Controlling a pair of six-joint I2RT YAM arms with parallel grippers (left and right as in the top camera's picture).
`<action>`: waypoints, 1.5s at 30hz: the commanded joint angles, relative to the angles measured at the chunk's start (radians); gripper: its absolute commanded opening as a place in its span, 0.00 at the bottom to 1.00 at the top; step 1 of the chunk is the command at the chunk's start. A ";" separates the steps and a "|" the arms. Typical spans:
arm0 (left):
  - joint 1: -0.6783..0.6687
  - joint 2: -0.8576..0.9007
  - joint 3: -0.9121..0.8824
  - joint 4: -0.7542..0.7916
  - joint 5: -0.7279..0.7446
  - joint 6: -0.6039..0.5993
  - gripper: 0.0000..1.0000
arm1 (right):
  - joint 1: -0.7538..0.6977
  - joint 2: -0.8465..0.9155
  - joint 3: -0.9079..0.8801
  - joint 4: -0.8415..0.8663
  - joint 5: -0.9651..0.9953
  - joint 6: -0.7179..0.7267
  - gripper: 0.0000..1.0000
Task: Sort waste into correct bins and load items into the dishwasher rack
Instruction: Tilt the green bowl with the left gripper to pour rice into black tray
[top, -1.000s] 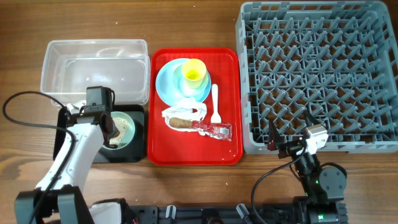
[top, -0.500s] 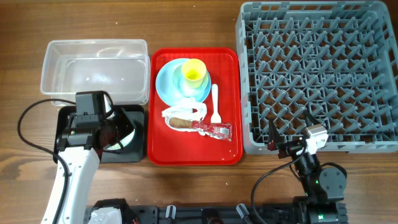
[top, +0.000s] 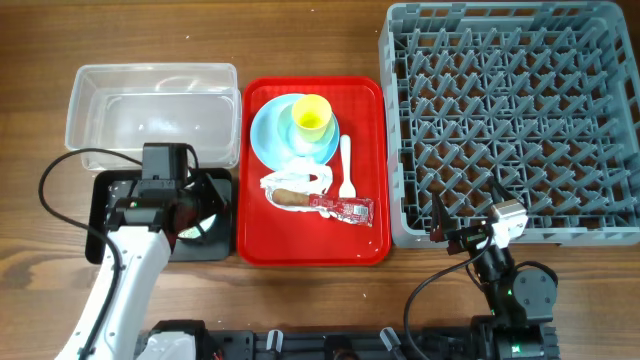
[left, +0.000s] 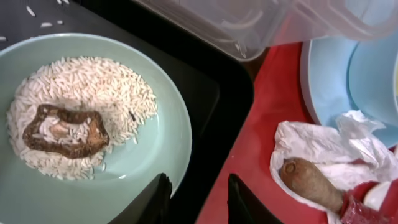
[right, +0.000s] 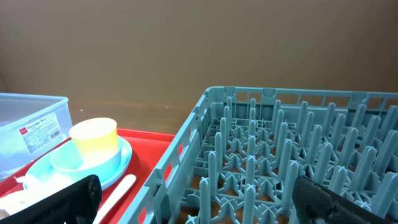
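- The pale green bowl (left: 163, 127) sat upright inside the black tray (left: 211, 106), near the worktop's front-left corner. It held a heap of white rice (left: 118, 93) with a brown scrap (left: 65, 130) on top.
- A few loose grains lay on the tray floor beside the bowl.
- The left gripper (left: 198, 185) hung low over the bowl's right rim. Its fingers were narrowly parted, one over the rim and the other towards the tray's wall, and I could make out no grip on anything.
- The clear tub (top: 150, 68) stood just behind the black tray, with nothing visible in it.
- On the red tray (top: 262, 242) at mid-worktop lay the crumpled wrapper (top: 295, 178) and the red sauce packet (top: 345, 208). The yellow cup (top: 311, 116) was stacked on the light blue plate (top: 262, 135).
- The dishwasher rack (top: 510, 120) filled the worktop's right side and had no dishes in it.
- The right gripper (right: 199, 199) waited at the rack's front edge with its fingers wide apart and empty.
- The step in hand looked to be emptying the bowl's food waste into the black tray.
- The next move likely called for pinching the rim firmly and then tipping the bowl so the rice slid out without scattering.
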 joint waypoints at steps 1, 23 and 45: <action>-0.005 0.060 0.007 0.037 -0.043 0.024 0.31 | 0.001 -0.005 -0.001 0.004 0.012 0.013 1.00; -0.005 0.207 0.006 0.068 -0.069 0.032 0.23 | 0.001 -0.005 -0.001 0.004 0.012 0.013 1.00; -0.005 0.208 0.005 0.098 -0.103 0.058 0.25 | 0.001 -0.005 -0.001 0.004 0.012 0.013 1.00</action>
